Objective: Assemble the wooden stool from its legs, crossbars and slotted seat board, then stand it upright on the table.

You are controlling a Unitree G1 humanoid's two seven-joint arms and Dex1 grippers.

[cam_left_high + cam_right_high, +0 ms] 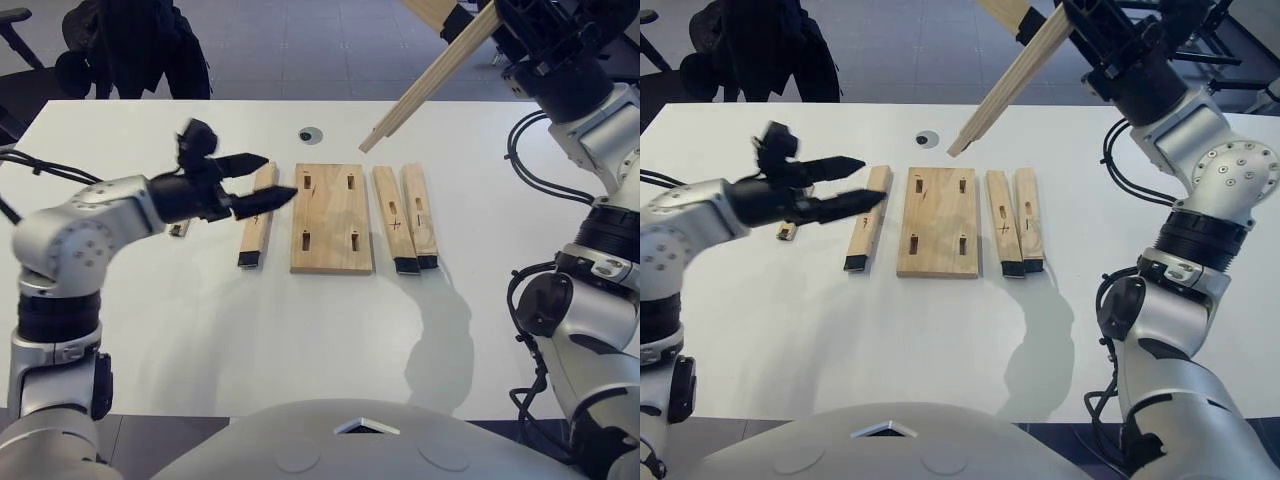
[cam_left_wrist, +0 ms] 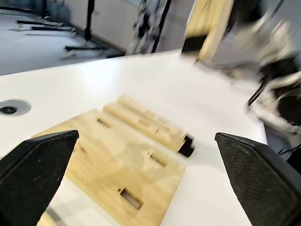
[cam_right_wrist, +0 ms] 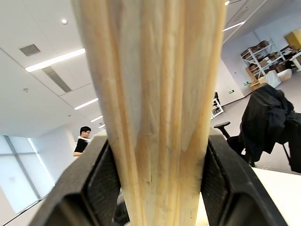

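The right gripper is raised high above the far side of the white table, jaws clamped on a bundle of long pale wooden bars. The bundle slants down from it, and its upper end is cut off from sight.

Below the bundle's lower end lies the flat rectangular wooden seat board with four slots.

The left gripper points sideways with its fingers apart, well above a short wooden leg with a black tip, which lies beside the board. On the board's other side, away from this gripper, two more black-tipped wooden legs lie close together. One bears a pencilled cross, the other a short stroke.

A small wooden piece sits under the left arm, too small to make out.
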